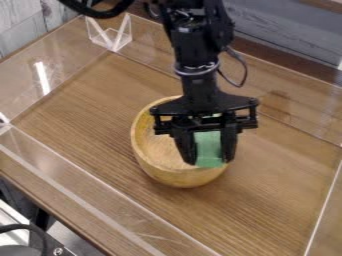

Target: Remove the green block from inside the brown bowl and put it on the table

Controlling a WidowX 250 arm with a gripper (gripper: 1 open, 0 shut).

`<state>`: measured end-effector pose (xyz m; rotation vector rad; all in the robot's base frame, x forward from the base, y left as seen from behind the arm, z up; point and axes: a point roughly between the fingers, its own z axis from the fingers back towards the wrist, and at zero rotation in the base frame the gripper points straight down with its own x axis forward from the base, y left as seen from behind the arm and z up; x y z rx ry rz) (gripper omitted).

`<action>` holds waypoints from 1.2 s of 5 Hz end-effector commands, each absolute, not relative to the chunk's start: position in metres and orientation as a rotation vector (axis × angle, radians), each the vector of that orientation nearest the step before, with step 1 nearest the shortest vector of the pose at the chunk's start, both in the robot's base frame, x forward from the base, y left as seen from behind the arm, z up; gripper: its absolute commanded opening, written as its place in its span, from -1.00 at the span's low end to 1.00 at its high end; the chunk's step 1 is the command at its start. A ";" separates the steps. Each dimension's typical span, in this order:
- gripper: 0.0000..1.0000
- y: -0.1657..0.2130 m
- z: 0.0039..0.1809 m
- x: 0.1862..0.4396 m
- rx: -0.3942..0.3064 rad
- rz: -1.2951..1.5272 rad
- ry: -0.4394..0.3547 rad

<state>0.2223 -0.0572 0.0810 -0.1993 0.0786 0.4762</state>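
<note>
**Block held over the bowl's rim**

Grip looks settled — the gripper (206,148) has its fingers clamped on the green block (210,148), hanging above the right side of the brown bowl (160,160). Clear the rim fully, then lower it flat onto bare table (94,100) — release only at contact.

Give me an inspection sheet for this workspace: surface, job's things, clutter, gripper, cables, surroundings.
Surface: wood-grain table, bare where visible.
Job's things: green block between the gripper's fingers, over the right side of the brown bowl; not yet on the table.
Clutter: nothing seen.
Gripper: gripper pointing down, shut on the green block.
Cables: black cable looping beside the arm.
Surroundings: clear acrylic walls around the table; a clear bracket at the back edge.
</note>
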 end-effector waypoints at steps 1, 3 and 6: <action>-1.00 -0.069 0.092 0.229 -0.229 0.453 0.011; -1.00 -0.113 0.083 0.223 -0.234 0.354 0.014; -1.00 -0.115 0.095 0.231 -0.274 0.340 0.020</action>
